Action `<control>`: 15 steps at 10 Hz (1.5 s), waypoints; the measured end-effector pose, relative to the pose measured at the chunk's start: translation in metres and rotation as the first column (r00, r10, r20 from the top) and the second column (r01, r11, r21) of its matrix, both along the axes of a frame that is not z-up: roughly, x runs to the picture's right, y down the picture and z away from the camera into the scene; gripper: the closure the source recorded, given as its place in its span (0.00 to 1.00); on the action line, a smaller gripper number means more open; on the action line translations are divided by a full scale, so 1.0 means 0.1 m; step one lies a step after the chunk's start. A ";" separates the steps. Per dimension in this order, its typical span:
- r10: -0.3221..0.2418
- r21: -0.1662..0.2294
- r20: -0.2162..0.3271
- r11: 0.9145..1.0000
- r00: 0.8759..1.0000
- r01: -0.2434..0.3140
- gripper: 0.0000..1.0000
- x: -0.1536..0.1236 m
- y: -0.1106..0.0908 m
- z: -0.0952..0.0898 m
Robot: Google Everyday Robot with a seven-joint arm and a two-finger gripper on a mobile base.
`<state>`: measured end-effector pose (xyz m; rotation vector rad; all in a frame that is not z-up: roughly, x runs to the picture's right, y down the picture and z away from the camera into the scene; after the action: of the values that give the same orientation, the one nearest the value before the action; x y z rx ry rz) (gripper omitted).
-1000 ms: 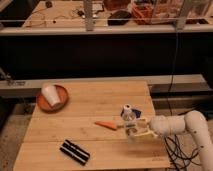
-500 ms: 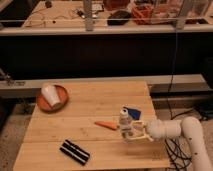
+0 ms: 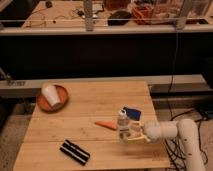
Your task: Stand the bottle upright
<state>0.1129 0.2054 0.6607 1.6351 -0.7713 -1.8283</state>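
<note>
The bottle (image 3: pixel 123 124), small and clear with a white cap, stands about upright near the right side of the wooden table (image 3: pixel 90 110). My gripper (image 3: pixel 128 133) reaches in from the right on its white arm (image 3: pixel 172 132) and is shut on the bottle's lower part. The bottle's base is partly hidden by the fingers.
An orange carrot (image 3: pixel 106 124) lies just left of the bottle. A blue object (image 3: pixel 132 113) sits right behind it. A white foam cup (image 3: pixel 50 95) lies on a reddish plate (image 3: pixel 62 100) at the far left. A black object (image 3: pixel 75 152) rests near the front edge.
The gripper has carried the bottle slightly left, towards the carrot, and the bottle stands straighter than a second ago. Everything else is where it was.
</note>
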 end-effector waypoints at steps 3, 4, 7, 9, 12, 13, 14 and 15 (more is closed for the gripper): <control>-0.002 0.046 0.006 0.999 1.000 0.002 1.00 0.08 -0.05 0.00; 0.004 0.061 0.016 0.998 1.000 -0.005 1.00 0.09 -0.05 0.04; 0.029 0.091 0.043 0.995 0.999 -0.033 1.00 0.16 -0.07 0.21; 0.038 0.104 0.035 0.994 0.999 -0.041 1.00 0.26 -0.09 0.32; 0.011 0.113 -0.015 0.994 1.000 -0.009 1.00 0.47 -0.18 0.48; 0.006 0.115 -0.024 0.993 1.000 -0.004 1.00 0.50 -0.18 0.52; -0.002 0.122 -0.026 0.993 1.000 0.005 1.00 0.46 -0.19 0.55; -0.005 0.130 -0.023 0.991 1.000 0.008 1.00 0.39 -0.19 0.57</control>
<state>0.1524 0.1862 0.7172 1.6916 -0.6602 -1.9340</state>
